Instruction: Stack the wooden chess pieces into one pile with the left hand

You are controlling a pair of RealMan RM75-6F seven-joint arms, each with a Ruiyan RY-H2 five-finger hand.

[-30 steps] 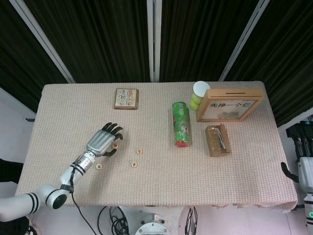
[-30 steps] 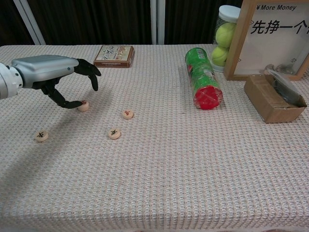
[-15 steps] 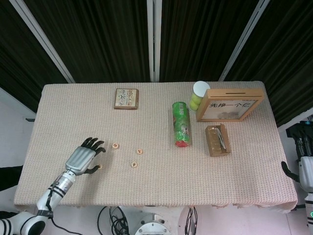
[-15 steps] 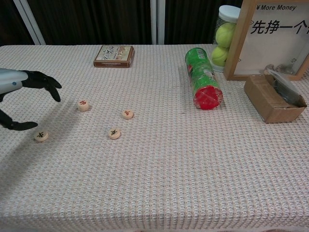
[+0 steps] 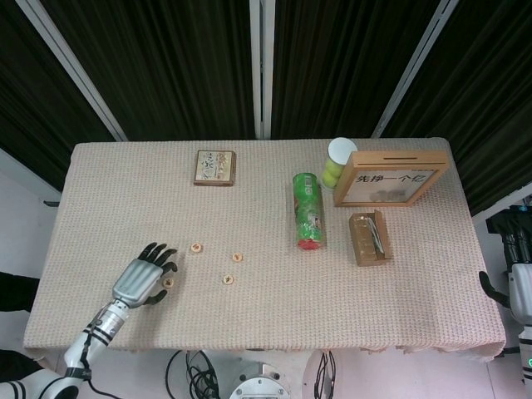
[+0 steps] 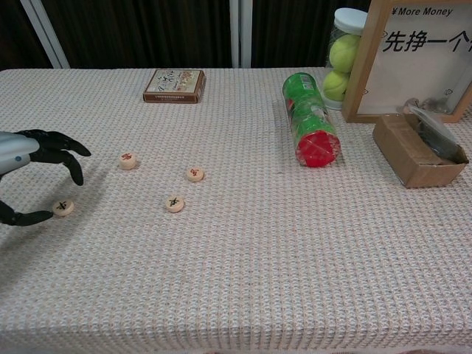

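The left hand (image 5: pixel 143 278), silver back w/ black fingers (image 6: pixel 63 151), sits low over the front-left part of the counter (image 5: pixel 266 320). Its fingers are spread and curved, and the nearest round wooden chess piece w/ black mark (image 6: pixel 63 207) lies between thumb and other fingers. In chest view the thumb tip is just beside this piece, maybe touching; I cannot tell if it is pinched, and the piece lies flat on the cloth, so the hand is released, holding nothing.

The other pieces are in 3 spots apart from each other, two of them stacked. A round wooden piece w/ red mark (image 6: pixel 127 160) lies on top of another piece near the fingertips, further back. A second red-marked round wooden piece (image 6: pixel 195 174) is more to the robot's right, and another black-marked round wooden piece (image 6: pixel 175 203) is in front of it, closer to the counter edge.

Further back is a small flat brown box w/ picture on top (image 5: pixel 215 167). Near the centre-right a green cylindrical can w/ red lid (image 6: pixel 310 121) lies on its side, lid end toward the front. Behind it stands a clear tube of yellow tennis balls w/ white cap (image 6: pixel 344 55), beside a wood-framed white sign w/ Chinese text (image 6: pixel 417 55). In front of the sign is an open brown cardboard box (image 6: pixel 417 147).

The right hand (image 5: pixel 497 293) shows only partly at the right edge in head view, off the counter; its state I cannot tell.
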